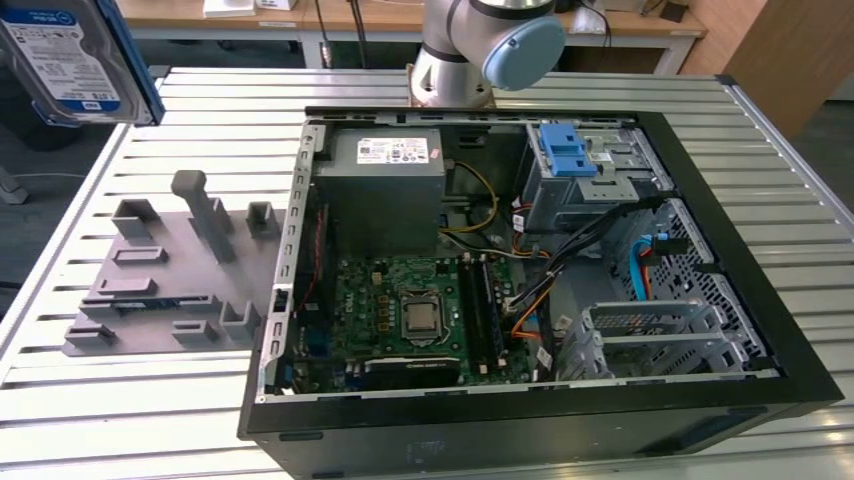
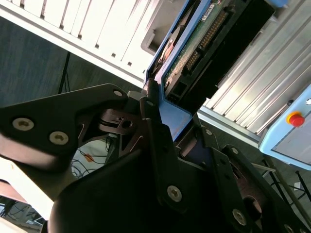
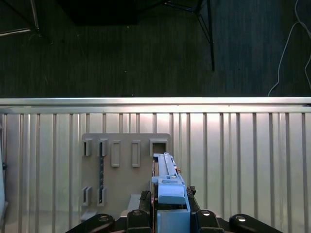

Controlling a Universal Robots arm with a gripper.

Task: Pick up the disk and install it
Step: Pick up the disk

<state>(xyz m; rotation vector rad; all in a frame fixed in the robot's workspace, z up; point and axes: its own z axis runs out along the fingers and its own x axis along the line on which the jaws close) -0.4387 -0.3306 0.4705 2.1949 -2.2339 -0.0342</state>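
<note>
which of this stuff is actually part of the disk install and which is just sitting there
In the job: disk, clamped in the gripper; open computer case; likely its drive cage.
Just there: grey holder plate; power supply; motherboard.

Black metal computer case [image 1: 534,415] and grey plastic fixture plate [image 1: 150,292] lay on a slatted metal table [image 1: 147,425].
The plate sat at the exterior view's left of the case; the blue-framed silver disk [image 1: 74,60] hung above that side.
</note>
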